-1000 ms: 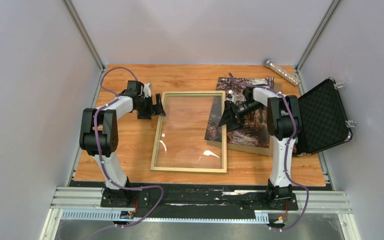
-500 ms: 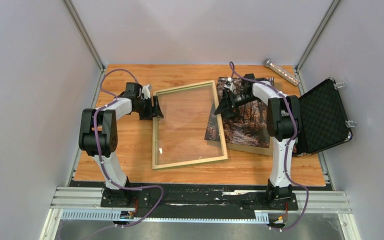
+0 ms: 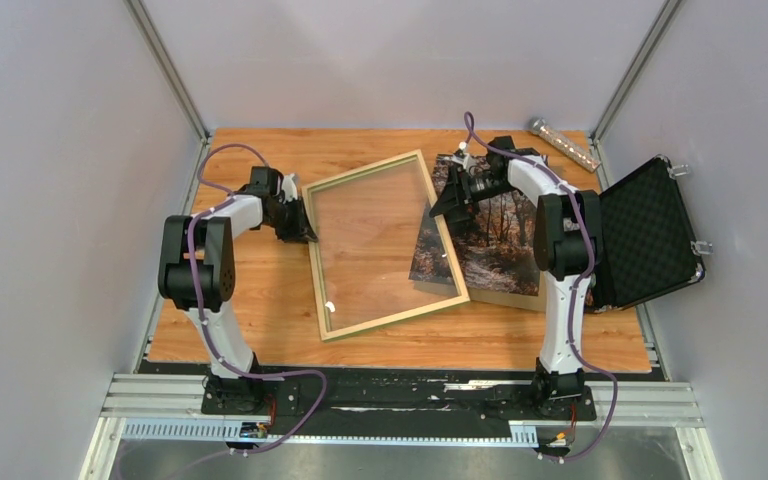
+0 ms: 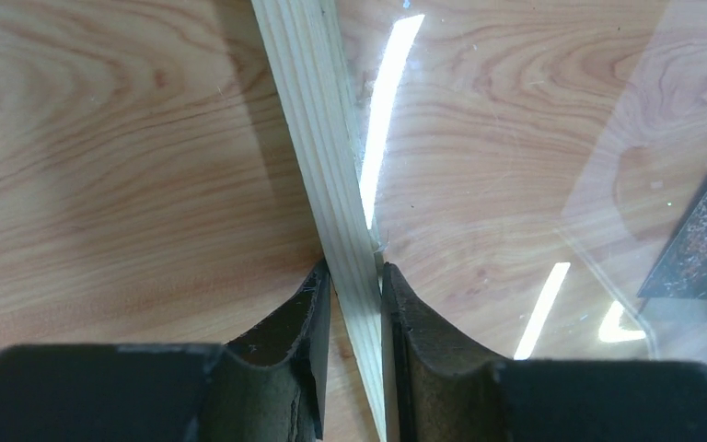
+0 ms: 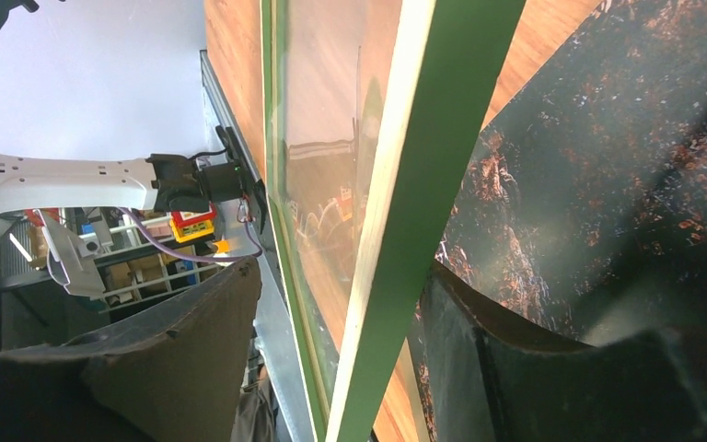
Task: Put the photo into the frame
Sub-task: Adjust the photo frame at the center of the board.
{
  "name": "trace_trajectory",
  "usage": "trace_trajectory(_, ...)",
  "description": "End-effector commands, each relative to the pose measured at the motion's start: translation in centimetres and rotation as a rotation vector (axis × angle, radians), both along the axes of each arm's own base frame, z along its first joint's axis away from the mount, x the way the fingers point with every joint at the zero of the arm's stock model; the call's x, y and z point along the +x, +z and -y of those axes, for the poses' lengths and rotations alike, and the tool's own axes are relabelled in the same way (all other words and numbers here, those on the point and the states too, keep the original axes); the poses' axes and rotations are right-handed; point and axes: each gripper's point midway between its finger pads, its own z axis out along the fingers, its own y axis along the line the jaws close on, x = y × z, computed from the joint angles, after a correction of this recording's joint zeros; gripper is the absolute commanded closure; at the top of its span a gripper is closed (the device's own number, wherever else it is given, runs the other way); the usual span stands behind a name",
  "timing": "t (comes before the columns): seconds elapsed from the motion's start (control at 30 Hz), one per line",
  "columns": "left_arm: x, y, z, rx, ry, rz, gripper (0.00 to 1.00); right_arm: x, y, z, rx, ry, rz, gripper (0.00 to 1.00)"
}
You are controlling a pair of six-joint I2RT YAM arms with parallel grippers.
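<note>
- On table point(image 3: 260, 300) centre: frame point(image 3: 395, 316) skewed, pale back up, long axis approx near-to-far.
- L gripper point(image 4: 354, 285): fingers clamped on left rail.
- R gripper point(image 5: 341, 276): straddles right rail, can't tell if pinched.
- photo point(image 3: 495, 235) face up, right of frame, left edge under right rail; R gripper nearer.
</note>
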Motion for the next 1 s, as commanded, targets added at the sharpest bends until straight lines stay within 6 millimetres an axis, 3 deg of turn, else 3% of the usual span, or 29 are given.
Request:
trace_trajectory(0.0, -1.0, -1.7, 1.0, -0.034, 0.002, -0.097, 0.96, 0.4, 2.0, -1.3, 0.081, 0.029, 0.038, 0.37)
trace_trajectory(0.07, -0.8, -1.9, 1.2, -0.044, 0.018, -0.114, 1.00, 0.4, 2.1, -1.3, 0.086, 0.031, 0.040, 0.34)
trace_trajectory(0.3, 0.2, -2.3, 1.1, -0.119, 0.115, -0.135, 1.00, -0.7, 1.7, -1.2, 0.111, 0.037, 0.010, 0.29)
trace_trajectory(0.5, 0.2, -2.1, 0.6, -0.184, 0.201, -0.135, 1.00, -3.5, 1.3, -0.6, 0.195, 0.049, -0.059, 0.26)
trace_trajectory(0.97, 0.6, -2.5, -0.2, -0.271, 0.316, -0.147, 1.00, -9.1, 0.3, 2.0, 0.129, 0.060, -0.079, 0.26)
